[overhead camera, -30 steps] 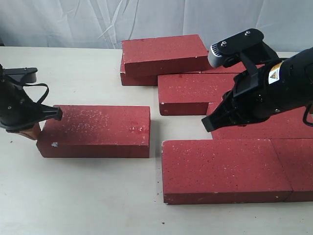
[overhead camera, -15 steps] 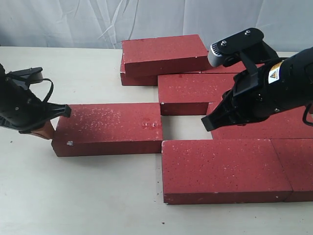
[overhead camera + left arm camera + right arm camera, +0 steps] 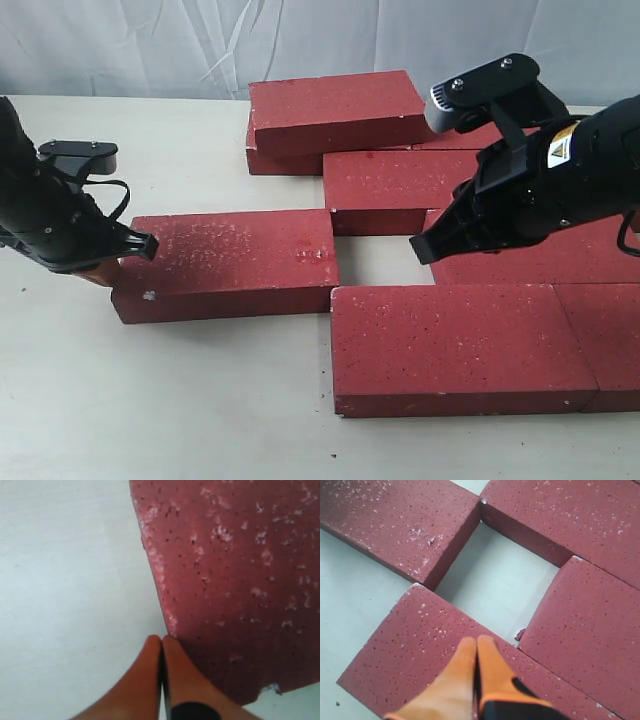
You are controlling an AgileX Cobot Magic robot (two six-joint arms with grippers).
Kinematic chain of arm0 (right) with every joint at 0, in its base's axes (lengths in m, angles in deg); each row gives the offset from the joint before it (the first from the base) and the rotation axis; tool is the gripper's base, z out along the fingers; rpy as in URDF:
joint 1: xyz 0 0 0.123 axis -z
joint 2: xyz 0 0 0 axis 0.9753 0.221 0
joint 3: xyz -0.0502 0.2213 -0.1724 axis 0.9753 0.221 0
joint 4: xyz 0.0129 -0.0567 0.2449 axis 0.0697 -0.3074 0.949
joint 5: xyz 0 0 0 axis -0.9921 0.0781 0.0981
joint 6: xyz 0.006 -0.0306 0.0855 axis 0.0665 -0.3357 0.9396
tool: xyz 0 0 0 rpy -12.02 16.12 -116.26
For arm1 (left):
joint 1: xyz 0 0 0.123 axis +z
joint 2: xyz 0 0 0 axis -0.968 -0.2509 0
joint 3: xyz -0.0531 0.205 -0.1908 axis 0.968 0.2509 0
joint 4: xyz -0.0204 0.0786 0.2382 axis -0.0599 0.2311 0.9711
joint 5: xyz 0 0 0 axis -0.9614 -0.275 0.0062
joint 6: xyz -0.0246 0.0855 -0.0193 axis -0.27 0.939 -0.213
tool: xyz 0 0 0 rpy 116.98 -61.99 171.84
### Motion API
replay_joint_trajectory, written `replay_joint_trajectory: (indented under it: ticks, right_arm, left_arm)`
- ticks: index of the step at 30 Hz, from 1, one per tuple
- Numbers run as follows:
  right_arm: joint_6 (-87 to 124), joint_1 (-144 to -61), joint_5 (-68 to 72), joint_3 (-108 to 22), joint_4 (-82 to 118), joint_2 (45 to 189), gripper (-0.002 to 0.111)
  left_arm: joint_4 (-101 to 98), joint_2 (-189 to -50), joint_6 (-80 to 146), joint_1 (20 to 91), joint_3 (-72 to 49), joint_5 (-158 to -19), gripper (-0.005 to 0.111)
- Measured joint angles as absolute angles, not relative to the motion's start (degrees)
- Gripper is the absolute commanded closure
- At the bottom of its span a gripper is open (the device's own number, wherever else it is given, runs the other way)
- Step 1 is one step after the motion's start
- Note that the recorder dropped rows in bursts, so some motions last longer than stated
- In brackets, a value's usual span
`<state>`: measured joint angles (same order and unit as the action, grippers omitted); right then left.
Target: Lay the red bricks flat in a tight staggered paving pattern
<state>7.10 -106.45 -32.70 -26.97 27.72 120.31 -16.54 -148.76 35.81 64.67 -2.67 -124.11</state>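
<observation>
All but one of the red bricks (image 3: 455, 345) are laid flat on the desk (image 3: 180, 400), most staggered beyond the loose brick's (image 3: 228, 262) inner end. Its outer end is butted by the left gripper (image 3: 140, 245), fingers (image 3: 145, 670) pressed together and empty, seemingly for pushing; contact is shown in the left wrist view. Near the inner end the right gripper (image 3: 425, 250) is held, likewise closed, empty.
</observation>
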Motion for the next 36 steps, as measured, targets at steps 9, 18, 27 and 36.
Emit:
replay_joint_trajectory:
  ticks: [9, 18, 27, 36]
  right_arm:
    - [2.73, -106.45, -42.09, -50.58, 33.35, 141.44, 0.109]
    - [2.59, -109.56, -49.12, -74.90, 34.31, 166.15, 0.109]
    - [4.38, -110.58, -48.97, -84.60, 30.92, 175.56, 0.109]
    - [6.04, -110.58, -53.09, -85.59, 28.66, 176.78, 0.109]
  left_arm:
    - [-17.55, -148.76, 35.81, 66.94, -2.67, -119.28, 0.107]
    - [-17.18, -148.76, 35.81, 66.94, -2.67, -118.18, 0.107]
    - [-17.18, -148.76, 36.04, 66.94, -2.67, -117.93, 0.107]
    - [-17.29, -148.76, 36.27, 66.94, -2.67, -118.14, 0.107]
